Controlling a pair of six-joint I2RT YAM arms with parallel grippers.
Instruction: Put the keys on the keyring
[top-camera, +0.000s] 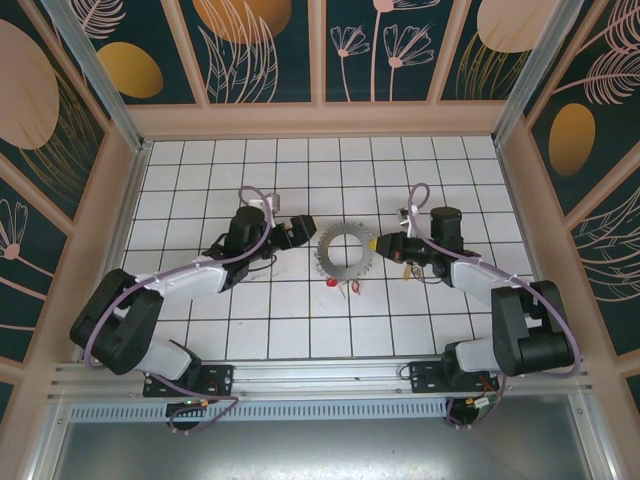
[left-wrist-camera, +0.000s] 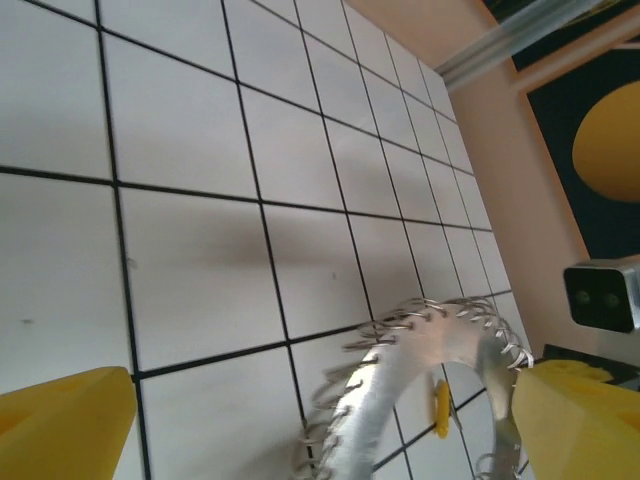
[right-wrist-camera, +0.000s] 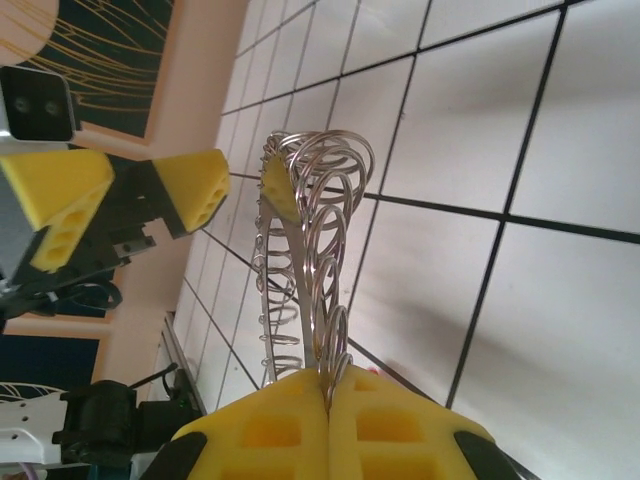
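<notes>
Your right gripper (right-wrist-camera: 328, 388) pinches the flat, silver-grey, loop-fringed metal keyring (top-camera: 345, 250) at its 3 o'clock rim; the left gripper (top-camera: 301, 232) hangs spread at 9. Hold firm: the tiny red-headed silver keys (top-camera: 342, 286) lie at 6.

Black-and-white arms (top-camera: 190, 275), lilac cables (top-camera: 252, 189), yellow gripper pads (right-wrist-camera: 270, 430)
</notes>
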